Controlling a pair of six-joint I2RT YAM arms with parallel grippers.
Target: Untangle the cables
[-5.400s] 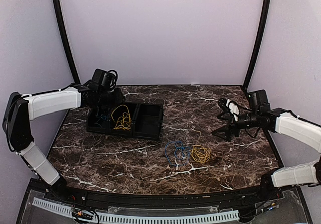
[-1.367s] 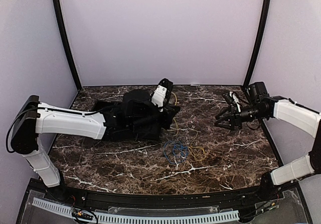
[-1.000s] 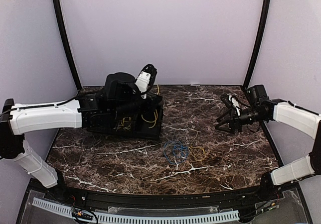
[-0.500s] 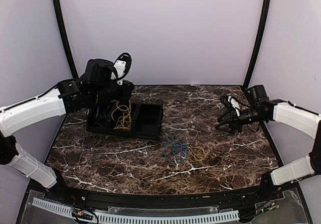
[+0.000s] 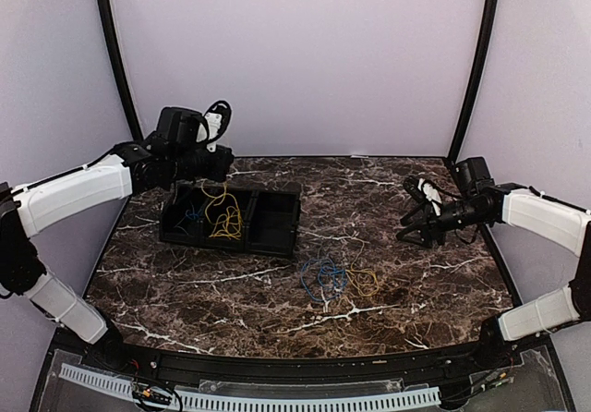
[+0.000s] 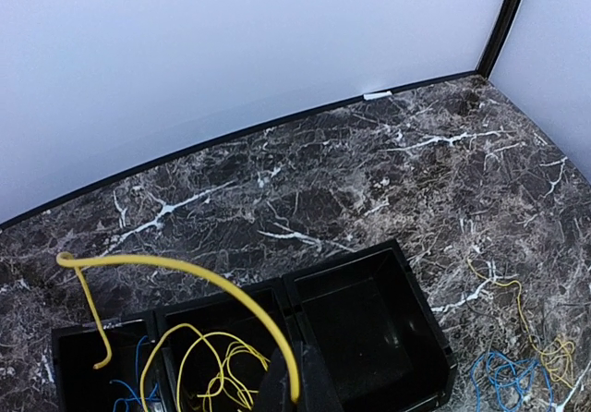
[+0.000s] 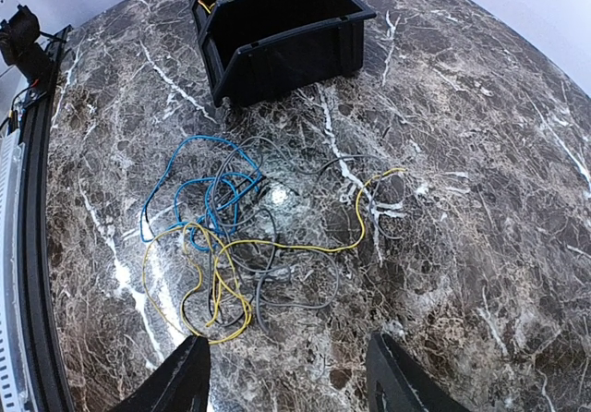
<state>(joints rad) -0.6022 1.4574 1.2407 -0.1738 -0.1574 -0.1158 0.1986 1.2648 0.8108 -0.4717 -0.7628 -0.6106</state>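
high rear view, two downward wrist views, bin (image 5: 275, 236) in all

Black three-compartment bin (image 5: 273, 238) sits on a dark marble tabletop (image 5: 231, 287) with white veining. Pale lilac back wall (image 5: 295, 61) is just behind the bin. Two black curved poles: left pole (image 5: 115, 61) is near the bin's left end, right pole (image 5: 476, 61) is well apart from it. White slotted strip (image 5: 277, 401) runs along the table edge, well in front of the bin.
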